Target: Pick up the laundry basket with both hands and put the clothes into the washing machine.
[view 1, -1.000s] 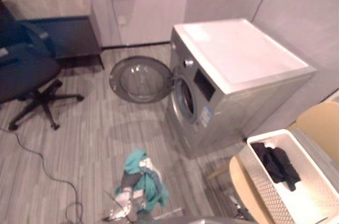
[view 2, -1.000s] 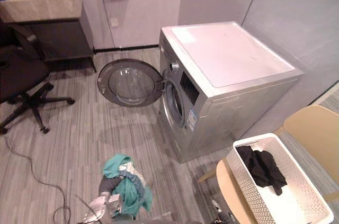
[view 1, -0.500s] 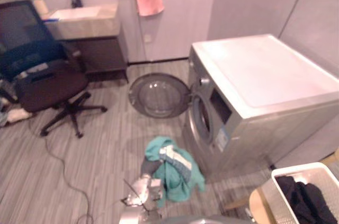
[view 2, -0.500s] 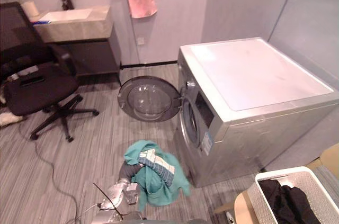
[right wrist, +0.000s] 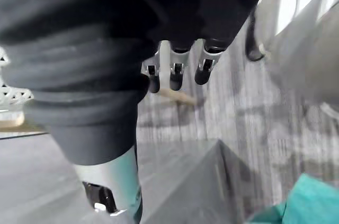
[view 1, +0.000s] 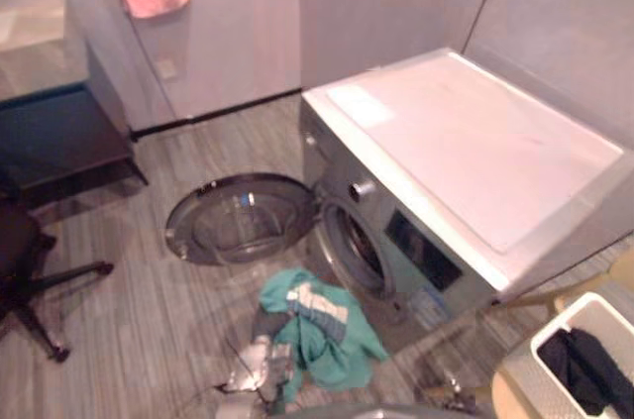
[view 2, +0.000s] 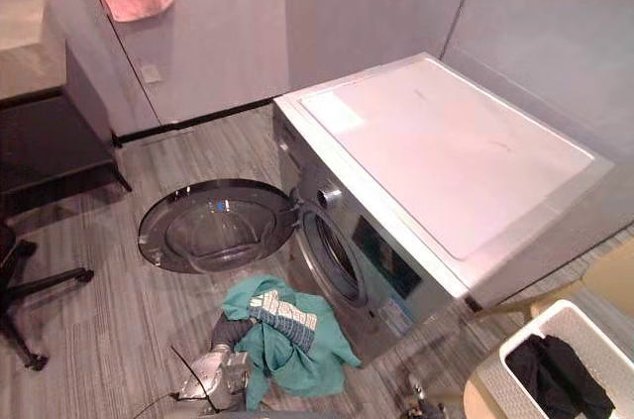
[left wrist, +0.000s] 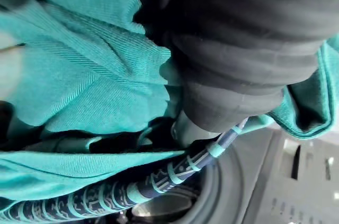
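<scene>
The washing machine's drum opening (view 2: 332, 259) has come just beyond my left hand (view 2: 220, 375), whose fingers are hidden in the teal clothes (view 2: 297, 350), so I cannot tell the grip; loading looks close, and my right hand (right wrist: 173, 66) has slack, empty fingers.

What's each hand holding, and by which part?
Teal clothes are bunched around the left hand, which is buried in the cloth; where it holds them cannot be told. Right hand holds nothing.

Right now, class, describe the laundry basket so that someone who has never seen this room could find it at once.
Find the big silver washing machine with its round door open. To the robot's right of it stands a beige chair, and the laundry basket rests on its seat. It is the one white, open-topped box there, with dark clothes inside.
</scene>
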